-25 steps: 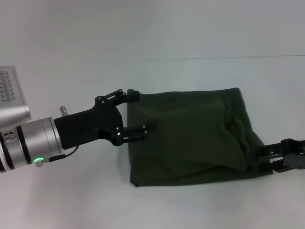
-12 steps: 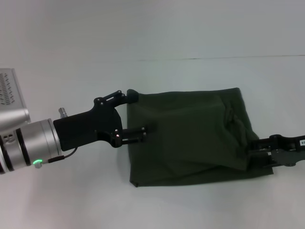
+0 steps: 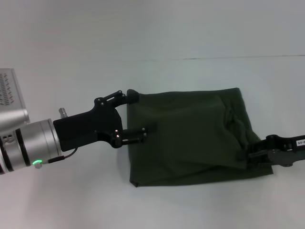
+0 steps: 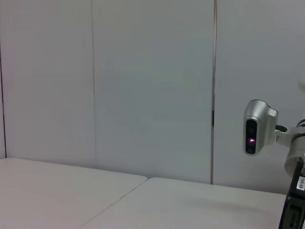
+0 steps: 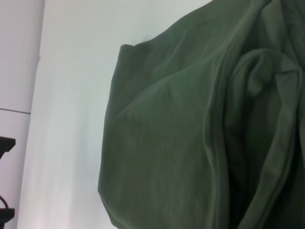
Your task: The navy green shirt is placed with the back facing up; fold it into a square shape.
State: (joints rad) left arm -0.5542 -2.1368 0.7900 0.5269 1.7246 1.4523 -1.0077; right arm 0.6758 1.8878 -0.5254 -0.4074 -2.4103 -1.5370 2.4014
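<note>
Two grippers work the shirt (image 3: 190,136), which lies on the white table (image 3: 71,200) already doubled into a rough block, wider than it is deep. Nearest the robot, the shirt's front hem runs fairly straight from the near-left corner to the right, where a loose flap overlaps the body and bunches into wrinkles. At that near-right corner the right gripper (image 3: 255,153) sits against the cloth; its tips are buried at the fabric edge, so I cannot tell whether they are pinching or merely touching. Its wrist view shows folds of green cloth (image 5: 190,133) up close, thick ridges stacked beside each other, which suggests several layers gathered there. Farther back, the left gripper (image 3: 137,114) stands at the shirt's left edge with its fingers spread wide, hovering above the cloth, neither pinning nor gripping it. Judging by the shape, the fold is mostly done and the step in hand is squaring the right side. To do it well, the left should hold the edge flat while the right draws the bunched flap smooth and tucks it in line with the far-right corner, taking every layer together so nothing slides.
</note>
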